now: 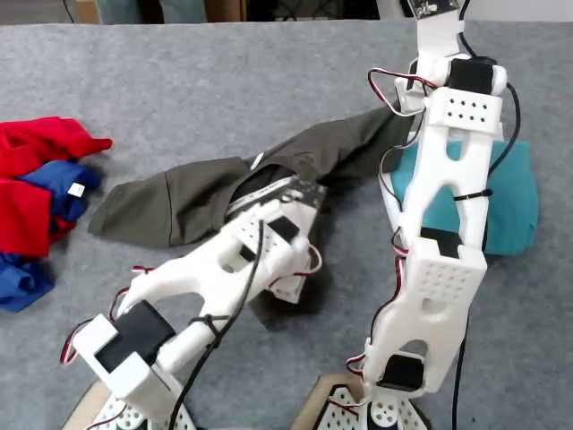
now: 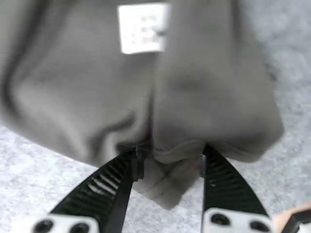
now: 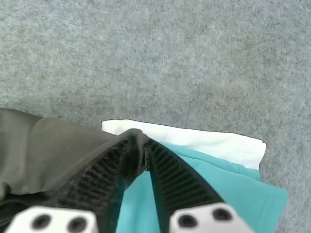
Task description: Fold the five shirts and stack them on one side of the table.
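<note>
Overhead, a grey felt-covered table (image 1: 224, 81) carries a long olive-grey cotton shirt (image 1: 179, 202), stretched slantwise from left of centre toward the far right. Its near edge passes under the white left arm (image 1: 206, 278), and its far end meets the white right arm (image 1: 448, 233). A heap of red and blue shirts (image 1: 36, 197) sits against the left edge, well apart from the olive one. A folded teal shirt (image 1: 515, 202) lies near the right edge, partly under the right arm. The widest open cover runs along the far side, with a narrower strip between the heap and the olive shirt.

From the left wrist, the left gripper (image 2: 170, 160) has its black ribbed fingers (image 2: 119, 182) closing around a bunched fold of the olive shirt's hem. A white sewn-in label (image 2: 143, 26) shows farther up; its print is too blurred to read.

From the right wrist, the right gripper (image 3: 141, 145) is pressed together, pinching the olive shirt's edge. The teal shirt lies just beneath. A folded white cloth (image 3: 204, 141) pokes out past the teal shirt's far edge, with open grey cover beyond.
</note>
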Robot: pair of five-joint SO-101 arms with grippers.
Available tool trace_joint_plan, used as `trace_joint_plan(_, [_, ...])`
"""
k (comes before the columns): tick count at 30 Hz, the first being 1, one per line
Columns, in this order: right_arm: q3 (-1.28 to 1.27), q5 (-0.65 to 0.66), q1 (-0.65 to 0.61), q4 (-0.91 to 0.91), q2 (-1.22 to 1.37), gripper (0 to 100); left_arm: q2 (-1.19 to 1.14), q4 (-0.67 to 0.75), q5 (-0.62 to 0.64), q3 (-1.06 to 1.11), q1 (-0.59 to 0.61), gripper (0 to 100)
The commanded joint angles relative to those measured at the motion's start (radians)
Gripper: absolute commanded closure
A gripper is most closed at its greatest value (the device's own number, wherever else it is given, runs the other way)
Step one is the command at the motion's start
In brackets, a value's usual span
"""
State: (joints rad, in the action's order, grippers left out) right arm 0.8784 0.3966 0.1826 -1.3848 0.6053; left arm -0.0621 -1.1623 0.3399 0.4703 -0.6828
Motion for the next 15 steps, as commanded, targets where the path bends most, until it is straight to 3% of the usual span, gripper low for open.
trace_joint_plan(1, [0.01,0.009,0.011,0.017,-0.012,98.4,0.009,0.009,0.0,-0.027,-0.061,85])
trace_joint_plan(4, [0.01,0.009,0.011,0.018,-0.012,98.4,0.005,0.009,-0.002,-0.05,-0.079,92])
trace_joint_plan(15, [0.01,0.009,0.011,0.018,-0.012,98.4,0.005,0.009,-0.002,-0.114,-0.073,92])
